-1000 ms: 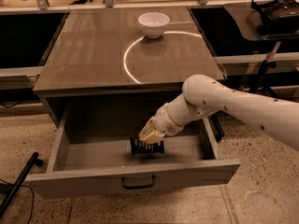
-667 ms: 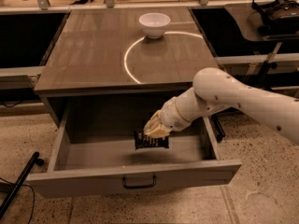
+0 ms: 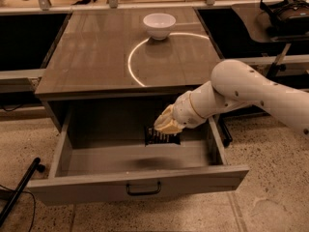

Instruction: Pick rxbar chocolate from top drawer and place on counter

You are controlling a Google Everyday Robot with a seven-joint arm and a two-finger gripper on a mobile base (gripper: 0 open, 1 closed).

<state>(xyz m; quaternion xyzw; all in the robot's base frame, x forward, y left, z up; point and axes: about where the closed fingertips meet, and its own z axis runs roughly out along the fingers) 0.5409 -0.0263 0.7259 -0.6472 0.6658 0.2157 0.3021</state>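
Over the open drawer, the gripper pinches the bar, which hangs clear of the drawer floor, shadow beneath. Grasp judged done; transfer to the counter and release remain.

Top drawer stands open across the lower half of the frame, with a black handle at the centre of its front panel. Gripper is at frame centre, over the drawer's rear right part, clamped on the top edge of the rxbar chocolate (dark wrapper, hanging below). Counter above carries a white bowl, upper centre, at the top of the bright arc line.
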